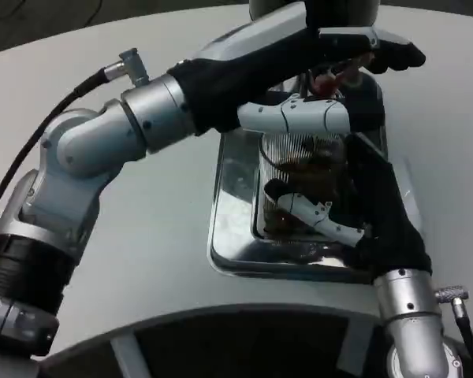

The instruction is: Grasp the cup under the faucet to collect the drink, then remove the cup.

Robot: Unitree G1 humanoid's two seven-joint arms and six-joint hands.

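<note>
Gripping the ribbed clear cup point(299, 177) from its right side, the right hand point(355, 213) holds it above the steel drip tray point(229, 236) upon the white worktop point(158, 236). Beyond, the left hand point(355, 55) reaches the dispenser, grip indiscernible. Judged: filling; removal next requires a level lift.

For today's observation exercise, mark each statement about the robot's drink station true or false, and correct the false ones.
1. The right hand wraps around the cup. True.
2. The cup stands on a wooden board. False: it is held above a shiny metal tray.
3. The left hand reaches over the top of the cup. True.
4. The cup is opaque white. False: it is clear and ribbed, with brown drink inside.
5. The table is black. False: it is white.
</note>
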